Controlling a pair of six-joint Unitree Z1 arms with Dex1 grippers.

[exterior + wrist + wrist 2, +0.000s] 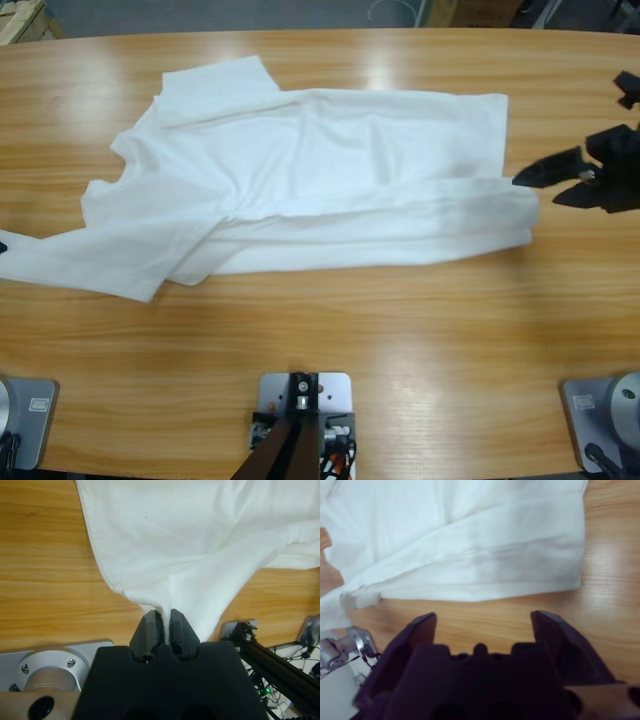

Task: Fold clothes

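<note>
The long wooden bench [400,330] is carrying the whole work area, its bare grain showing on all sides of the garment. The white T-shirt [310,175] is lying across the bench's middle, spread lengthwise and partly folded: its near long edge is doubled over into a flat band running along the side closest to the camera, one short sleeve is pointing toward the far edge at upper left, and the left end is trailing off toward the bench's left edge. In the left wrist view the same T-shirt [200,545] is draping down into the left end effector [164,625], whose jaws are pressing closed on a narrow pinch of white fabric, the cloth fanning out from that pinch; only a dark tip of this end effector is showing at the left edge of the high view. The right end effector [566,180] is sitting at the bench's right side, just beside the folded band's end, with its jaws spread wide and holding nothing; in the right wrist view [482,622] bare wood is showing between the jaws and the shirt's edge.
</note>
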